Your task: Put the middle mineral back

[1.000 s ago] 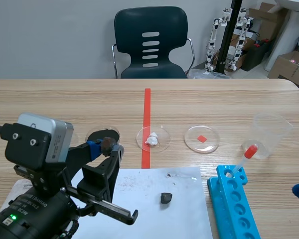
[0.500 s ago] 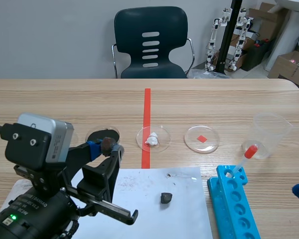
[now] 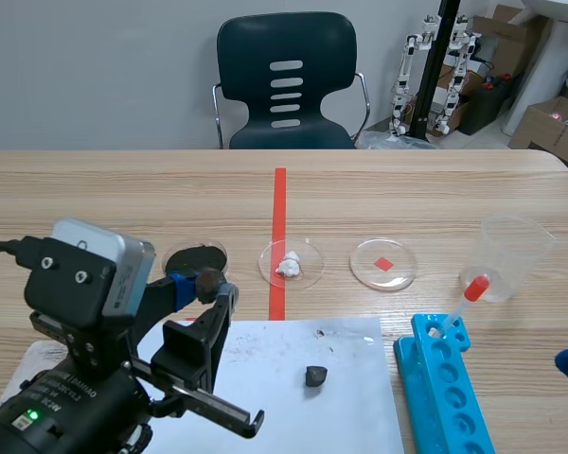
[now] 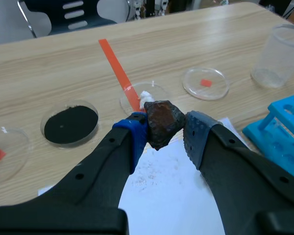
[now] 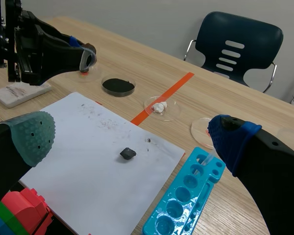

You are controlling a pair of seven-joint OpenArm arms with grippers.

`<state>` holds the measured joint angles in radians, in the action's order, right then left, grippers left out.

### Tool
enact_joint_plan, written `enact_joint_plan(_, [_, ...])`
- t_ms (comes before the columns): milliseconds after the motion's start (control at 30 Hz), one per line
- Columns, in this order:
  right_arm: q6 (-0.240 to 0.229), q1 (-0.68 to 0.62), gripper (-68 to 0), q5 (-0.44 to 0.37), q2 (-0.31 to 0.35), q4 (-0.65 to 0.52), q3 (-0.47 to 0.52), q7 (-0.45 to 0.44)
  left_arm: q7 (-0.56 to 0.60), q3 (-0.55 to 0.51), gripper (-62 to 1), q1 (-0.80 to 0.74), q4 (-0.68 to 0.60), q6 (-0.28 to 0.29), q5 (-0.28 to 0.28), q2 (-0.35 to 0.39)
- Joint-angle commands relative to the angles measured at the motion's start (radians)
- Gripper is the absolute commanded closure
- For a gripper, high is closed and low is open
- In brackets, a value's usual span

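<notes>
Carrying looks to be the step in hand: the left tool (image 4: 165,131) is clamped on the dark reddish mineral (image 4: 159,120), raised above the surface (image 3: 123,189) by the white sheet (image 3: 293,416), while the right tool (image 5: 132,138) hangs spread wide. Next, I judge, it must lower to the white sheet before letting go

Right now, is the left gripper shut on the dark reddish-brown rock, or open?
Shut: the left gripper pinches the dark reddish-brown rock between its blue and grey pads.
</notes>
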<state>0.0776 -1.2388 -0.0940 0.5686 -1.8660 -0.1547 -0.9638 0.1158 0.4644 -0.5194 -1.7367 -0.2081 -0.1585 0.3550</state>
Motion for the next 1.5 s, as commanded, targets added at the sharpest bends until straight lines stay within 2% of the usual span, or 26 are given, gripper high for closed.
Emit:
enact_joint_plan(0, [0.000, 0.004, -67.9, -0.003, 0.005, -0.020, 0.003, -0.018, -0.047, 0.015, -10.2, 0.027, -0.021, 0.002, -0.005, 0.009])
enact_joint_plan(133, [0.000, 0.004, -67.9, -0.003, 0.005, -0.020, 0.003, -0.018, -0.256, 0.066, -10.2, 0.124, -0.021, 0.002, -0.053, 0.009])
enact_joint_plan(300, [0.000, 0.004, -67.9, -0.003, 0.005, -0.020, 0.003, -0.018, -0.453, 0.129, -10.2, 0.266, -0.015, -0.019, -0.161, 0.013])
enact_joint_plan(400, [0.000, 0.004, -67.9, -0.003, 0.005, -0.020, 0.003, -0.018, -0.520, 0.166, -10.2, 0.354, 0.007, -0.088, -0.240, 0.014])
enact_joint_plan(633, [0.000, 0.004, -67.9, -0.003, 0.005, -0.020, 0.003, -0.018, -0.661, 0.278, -10.2, 0.548, 0.134, -0.234, -0.356, 0.014])
enact_joint_plan(700, [0.000, 0.004, -67.9, -0.003, 0.005, -0.020, 0.003, -0.018, -0.690, 0.307, -10.2, 0.592, 0.175, -0.254, -0.406, 0.013])
enact_joint_plan(900, [0.000, 0.004, -67.9, -0.003, 0.005, -0.020, 0.003, -0.018, -0.766, 0.356, -10.2, 0.686, 0.290, -0.254, -0.534, 0.004])
enact_joint_plan(1167, [0.000, 0.004, -67.9, -0.003, 0.005, -0.020, 0.003, -0.018, -0.858, 0.358, -10.2, 0.740, 0.410, -0.254, -0.568, -0.012])
enact_joint_plan(1467, [0.000, 0.004, -67.9, -0.003, 0.005, -0.020, 0.003, -0.018, -0.788, 0.358, -10.2, 0.755, 0.478, -0.254, -0.563, -0.044])
